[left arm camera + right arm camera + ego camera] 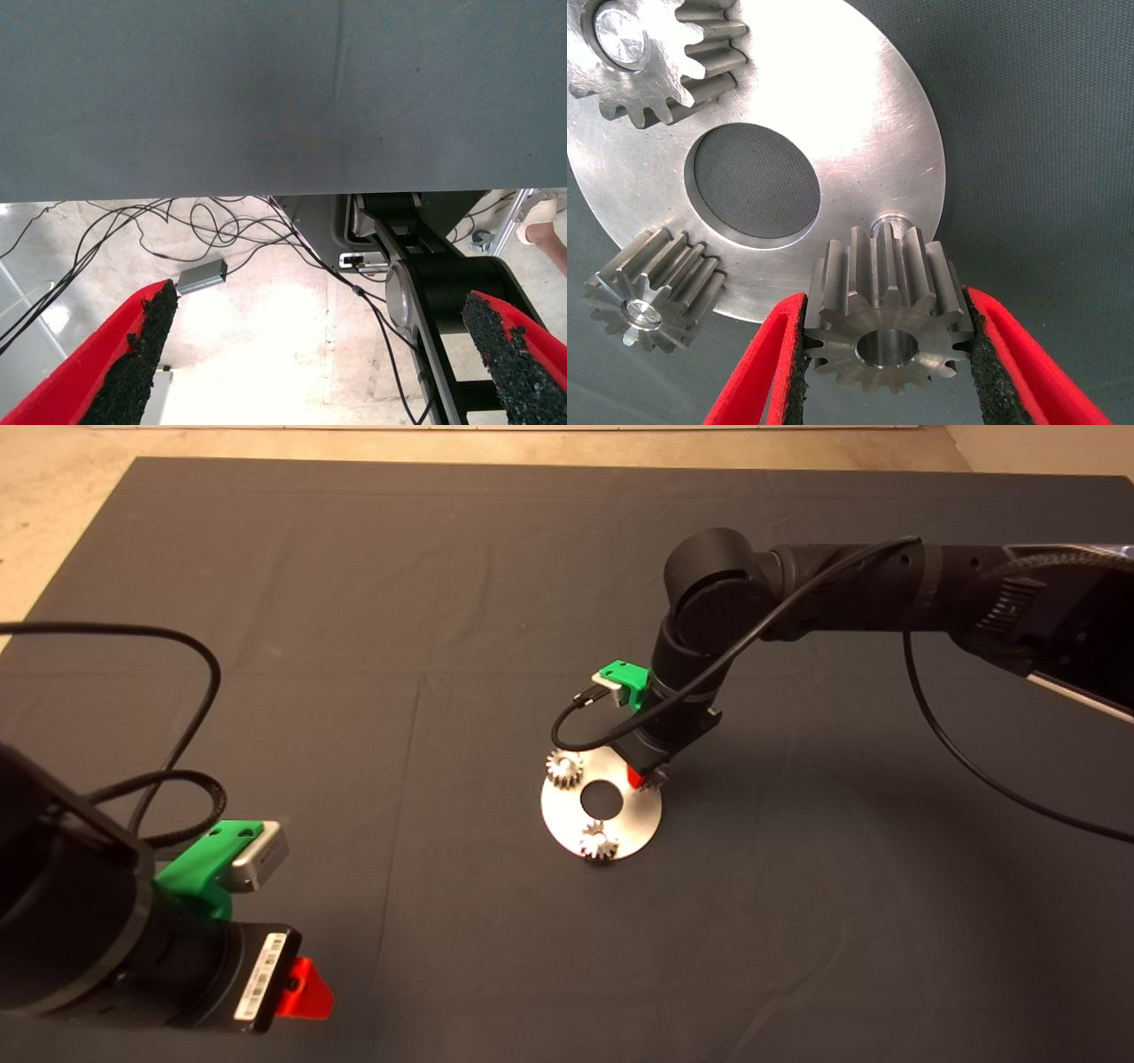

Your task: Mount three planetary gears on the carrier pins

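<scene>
mat [354,602] dark, on table | disc [567,815] flat on mat

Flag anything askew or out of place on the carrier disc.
Nothing damaged. Two gears sit on their pins. The third gear, held in the right claw, is tilted and short of the last bare pin on the disc.

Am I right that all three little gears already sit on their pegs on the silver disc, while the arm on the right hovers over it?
Not quite: only two gears sit on pegs. The third gear is clamped in the right gripper just short of the bare peg on the disc, as the right wrist view shows. The rest holds: that arm is over the disc.
</scene>
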